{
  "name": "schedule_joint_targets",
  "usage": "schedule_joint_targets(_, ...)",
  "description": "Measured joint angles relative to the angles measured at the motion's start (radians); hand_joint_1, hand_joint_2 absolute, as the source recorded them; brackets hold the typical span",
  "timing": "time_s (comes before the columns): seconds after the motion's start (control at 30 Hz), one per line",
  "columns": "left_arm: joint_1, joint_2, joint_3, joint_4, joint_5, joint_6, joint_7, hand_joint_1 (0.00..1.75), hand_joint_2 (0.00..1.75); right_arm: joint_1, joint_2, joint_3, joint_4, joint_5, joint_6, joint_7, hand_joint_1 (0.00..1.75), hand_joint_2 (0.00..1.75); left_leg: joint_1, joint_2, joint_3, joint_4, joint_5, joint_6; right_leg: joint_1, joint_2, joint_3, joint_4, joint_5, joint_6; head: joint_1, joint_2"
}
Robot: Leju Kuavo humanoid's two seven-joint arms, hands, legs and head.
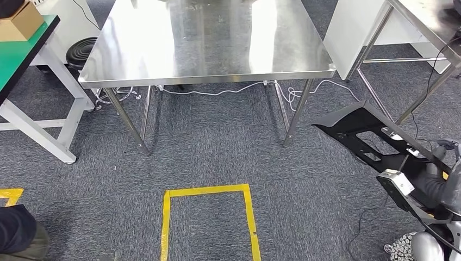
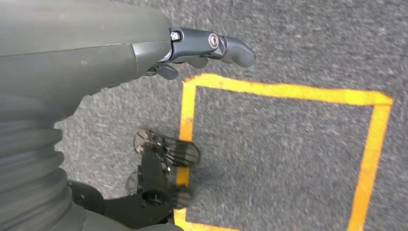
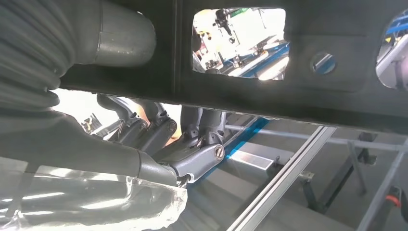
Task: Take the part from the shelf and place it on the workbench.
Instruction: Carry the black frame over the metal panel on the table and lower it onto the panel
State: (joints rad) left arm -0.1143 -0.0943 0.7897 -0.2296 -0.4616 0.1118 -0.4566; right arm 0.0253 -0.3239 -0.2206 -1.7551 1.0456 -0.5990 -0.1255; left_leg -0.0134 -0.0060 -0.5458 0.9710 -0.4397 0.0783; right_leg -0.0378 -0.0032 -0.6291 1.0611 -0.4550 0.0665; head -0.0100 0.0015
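The right hand [image 3: 183,144] grips the black part [image 1: 375,141], holding it low at the near right, over the carpet and well short of the steel desk [image 1: 206,43] ahead. The left hand [image 2: 202,48] hangs empty, fingers loosely extended, above the yellow floor tape [image 2: 284,91].

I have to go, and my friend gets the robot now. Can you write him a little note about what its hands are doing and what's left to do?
Right hand: grips the black part, holding it up off the floor to the robot's right.
Left hand: holds nothing, hanging over the yellow tape square on the carpet.
Workbench: the steel table just ahead, top bare where it shows.
Done: the part is in hand.
Left: step up to the workbench, set the part on its top and let go.
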Motion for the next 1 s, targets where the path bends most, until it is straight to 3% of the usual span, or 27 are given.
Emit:
schedule_joint_targets(0.07,0.0,0.001,0.0,0.0,0.0,0.0,0.0,0.0,1.75,0.001,0.0,-0.001,-0.001,0.0,0.002,0.0,1.75,1.75,-0.005,-0.001,-0.003,0.021,-0.021,-0.012,0.0,-0.001,0.035,-0.068,0.025,-0.011,0.001,0.0)
schedule_joint_targets(0.13,0.0,0.002,0.0,0.0,0.0,0.0,0.0,0.0,1.75,0.001,0.002,-0.002,-0.003,0.0,0.003,0.0,1.75,1.75,-0.006,0.0,-0.004,0.03,-0.032,-0.018,0.001,0.003,0.037,-0.066,0.021,-0.03,-0.001,0.0)
schedule_joint_targets(0.2,0.0,0.004,0.0,0.0,-0.001,0.0,-0.001,0.0,1.75,0.0,0.003,-0.002,-0.005,0.002,0.004,0.0,1.75,1.75,0.0,0.002,-0.01,0.052,-0.049,-0.027,-0.003,0.006,0.043,-0.067,0.018,-0.041,-0.002,0.0)
schedule_joint_targets(0.27,0.0,0.004,0.0,0.0,-0.004,-0.001,-0.001,0.0,1.75,0.0,0.006,-0.002,-0.007,0.008,0.003,0.0,1.75,1.75,0.01,0.002,-0.051,0.138,-0.091,-0.043,-0.004,0.007,0.051,-0.068,0.013,-0.052,-0.005,0.0)
schedule_joint_targets(0.33,0.001,0.004,0.0,0.0,-0.006,-0.001,0.0,0.0,1.75,0.0,0.013,-0.002,-0.008,0.015,0.003,0.002,1.75,1.75,0.019,0.002,-0.121,0.254,-0.13,-0.055,-0.001,0.008,0.056,-0.067,0.007,-0.06,-0.006,0.0)
schedule_joint_targets(0.4,0.002,0.003,0.0,0.0,-0.008,-0.002,0.001,0.0,1.75,0.004,0.02,-0.003,-0.012,0.024,0.002,0.006,1.75,1.75,0.024,0.002,-0.162,0.291,-0.114,-0.055,0.004,0.01,0.064,-0.067,0.0,-0.062,-0.007,0.0)
schedule_joint_targets(0.47,0.002,0.003,0.0,0.0,-0.011,-0.003,0.003,0.0,1.75,0.011,0.027,-0.006,-0.021,0.032,0.002,0.009,1.75,1.75,0.02,0.002,-0.14,0.206,-0.04,-0.038,0.01,0.013,0.076,-0.068,-0.008,-0.061,-0.007,0.0)
schedule_joint_targets(0.53,0.001,0.007,0.0,0.0,-0.013,-0.004,0.005,0.0,1.75,0.016,0.033,-0.009,-0.03,0.037,0.001,0.009,1.75,1.75,0.009,0.004,-0.093,0.094,0.019,-0.006,0.012,0.015,0.087,-0.072,-0.015,-0.058,-0.005,0.0)
schedule_joint_targets(0.6,-0.002,0.012,0.0,-0.001,-0.014,-0.005,0.007,0.0,1.75,0.021,0.039,-0.01,-0.037,0.042,0.001,0.01,1.75,1.75,-0.004,0.009,-0.072,0.05,0.028,0.011,0.009,0.015,0.092,-0.078,-0.019,-0.05,-0.003,0.0)
schedule_joint_targets(0.7,-0.003,0.012,0.0,-0.002,-0.014,-0.005,0.01,0.0,1.75,0.029,0.046,-0.013,-0.048,0.045,0.001,0.01,1.75,1.75,-0.006,0.012,-0.044,0.005,0.035,0.022,0.012,0.01,0.094,-0.08,-0.025,-0.041,-0.004,0.0)
schedule_joint_targets(0.77,-0.005,0.01,0.0,-0.002,-0.013,-0.005,0.01,0.0,1.75,0.031,0.046,-0.016,-0.053,0.046,0.001,0.01,1.75,1.75,0.0,0.014,-0.015,-0.033,0.045,0.035,0.016,0.006,0.059,-0.01,-0.055,-0.047,-0.003,0.0)
schedule_joint_targets(0.83,-0.007,0.008,0.0,-0.002,-0.011,-0.006,0.01,0.0,1.75,0.033,0.047,-0.019,-0.055,0.045,0.001,0.01,1.75,1.75,-0.001,0.013,-0.006,-0.037,0.04,0.038,0.011,0.006,-0.016,0.12,-0.101,-0.048,-0.001,0.0)
schedule_joint_targets(0.9,-0.005,0.006,0.0,-0.001,-0.007,-0.007,0.01,0.0,1.75,0.035,0.049,-0.02,-0.054,0.047,0.002,0.009,1.75,1.75,0.0,0.01,0.0,-0.034,0.031,0.03,0.001,0.005,-0.068,0.188,-0.108,-0.031,-0.001,0.0)
schedule_joint_targets(0.93,-0.004,0.005,0.0,-0.001,-0.004,-0.007,0.009,0.0,1.75,0.035,0.05,-0.019,-0.054,0.047,0.002,0.008,1.75,1.75,0.003,0.009,0.003,-0.029,0.025,0.023,-0.004,0.005,-0.064,0.165,-0.087,-0.017,-0.001,0.0)
schedule_joint_targets(1.0,-0.001,0.003,0.002,0.0,0.002,-0.007,0.006,0.0,1.75,0.032,0.051,-0.018,-0.053,0.049,0.003,0.006,1.75,1.75,0.01,0.006,0.005,-0.005,0.003,0.003,-0.017,0.0,-0.011,0.039,-0.022,0.013,0.0,0.0)
